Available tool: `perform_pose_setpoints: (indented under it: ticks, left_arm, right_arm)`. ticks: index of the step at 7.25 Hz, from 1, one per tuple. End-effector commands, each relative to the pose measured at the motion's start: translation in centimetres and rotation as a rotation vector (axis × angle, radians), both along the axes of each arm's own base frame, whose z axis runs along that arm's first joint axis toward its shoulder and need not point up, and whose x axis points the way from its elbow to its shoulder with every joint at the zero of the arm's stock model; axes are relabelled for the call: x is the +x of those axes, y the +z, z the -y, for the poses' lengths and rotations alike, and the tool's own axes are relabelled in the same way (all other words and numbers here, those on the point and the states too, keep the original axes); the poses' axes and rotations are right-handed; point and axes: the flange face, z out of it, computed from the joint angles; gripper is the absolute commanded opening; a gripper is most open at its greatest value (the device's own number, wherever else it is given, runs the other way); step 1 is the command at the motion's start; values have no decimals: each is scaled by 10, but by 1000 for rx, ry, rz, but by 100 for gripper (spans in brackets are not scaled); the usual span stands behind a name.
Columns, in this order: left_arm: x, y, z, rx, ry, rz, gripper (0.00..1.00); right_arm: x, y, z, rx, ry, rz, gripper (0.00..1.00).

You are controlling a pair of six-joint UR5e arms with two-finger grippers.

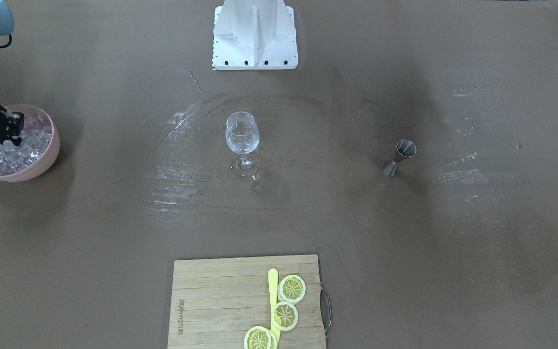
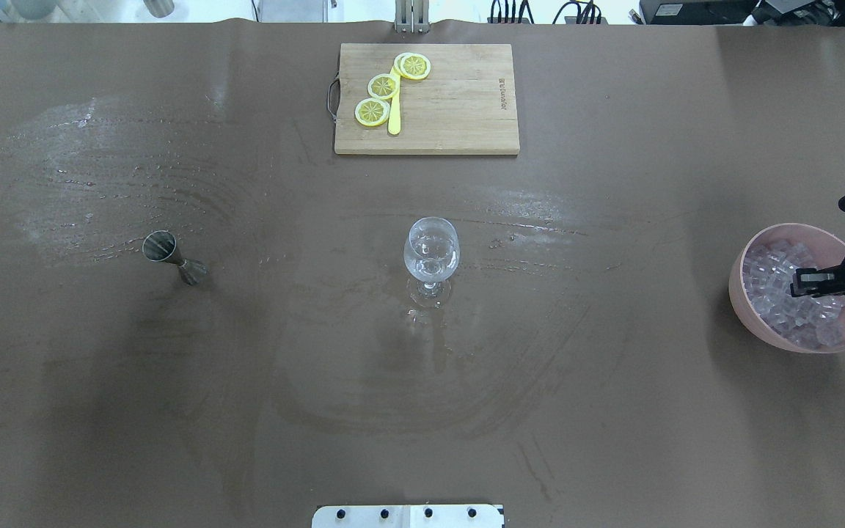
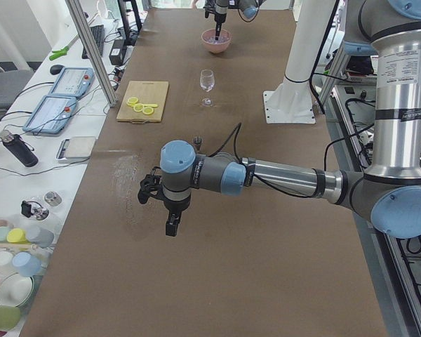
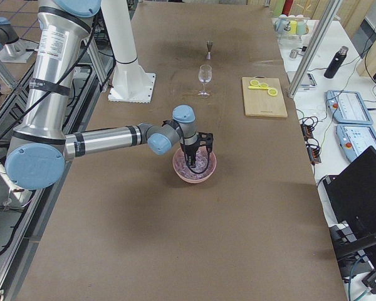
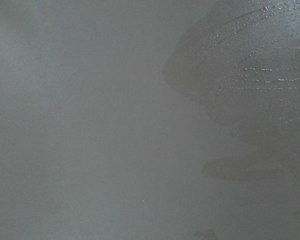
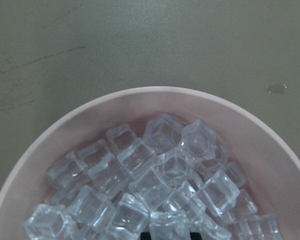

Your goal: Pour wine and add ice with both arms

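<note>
Working the ice step, by my read: my right gripper (image 1: pixel 8 130) points down into the pink bowl (image 1: pixel 46 162) with its tips among the ice (image 6: pixel 160 185), and I cannot tell whether the fingers are spread or nipping a cube. The left gripper (image 3: pixel 170 223) hangs over the far end of the surface (image 2: pixel 613 403); its state I cannot tell either. The ice sits piled in that bowl at my right end, well apart from the wine glass (image 2: pixel 431 253) in the middle. The next move, I judge, calls for a firm pinch on one cube, a straight lift and a carry over the glass mouth. The cubes lie tumbled at every angle, with no long axis; the glass stands upright, stem vertical, mouth up.
</note>
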Motion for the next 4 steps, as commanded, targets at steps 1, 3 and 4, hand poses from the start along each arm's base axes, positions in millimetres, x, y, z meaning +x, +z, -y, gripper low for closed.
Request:
perform_pose_setpoints:
  ticks: [1, 3, 4]
  left_arm:
    - [0, 0, 0, -2, 0, 0, 99]
    - [0, 1, 0, -1, 1, -1, 99]
    - [0, 1, 0, -3, 0, -1, 99]
  right_arm:
    - [-1, -24, 1, 30, -7, 39, 0]
    - [5, -75, 14, 111, 21, 103, 0]
    - [-1, -112, 31, 163, 46, 148, 0]
